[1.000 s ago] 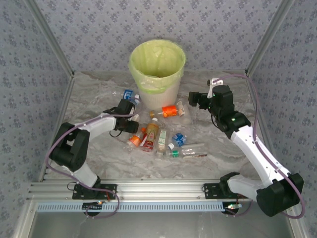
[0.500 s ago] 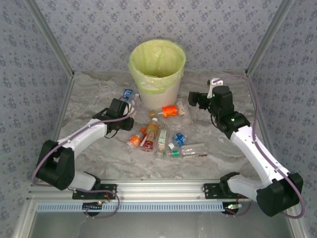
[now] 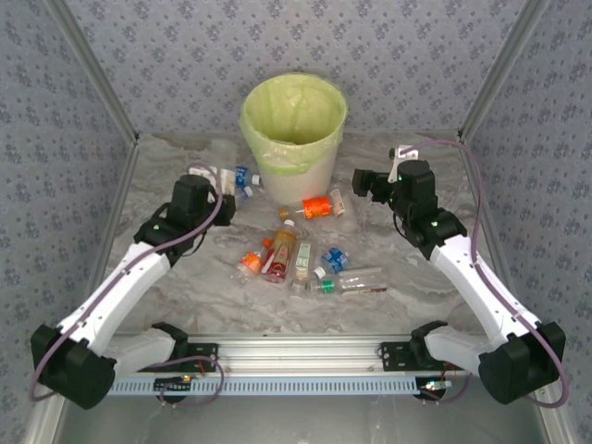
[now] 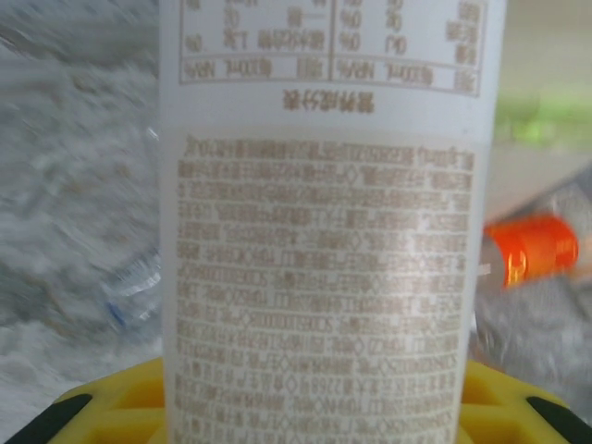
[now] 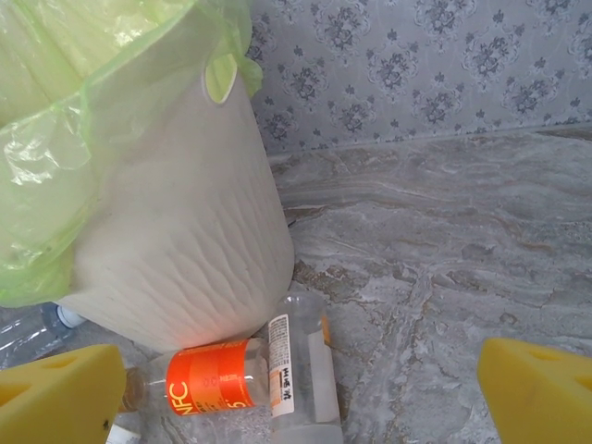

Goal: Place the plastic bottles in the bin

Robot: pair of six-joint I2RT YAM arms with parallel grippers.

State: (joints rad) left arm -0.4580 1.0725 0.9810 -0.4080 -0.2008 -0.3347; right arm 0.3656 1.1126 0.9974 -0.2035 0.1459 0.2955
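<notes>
left jaws: clamped on white-label bottle [image 4: 324,231]
right jaws: wide open, empty
risk: it clips bin [image 3: 310,180] rim, drops onto worktop [image 3: 277,310]

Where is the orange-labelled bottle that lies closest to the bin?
In the top view, the orange-labelled bottle lies on its side just in front of the bin, slightly right of centre, with some other bottles lower in the picture.
</notes>
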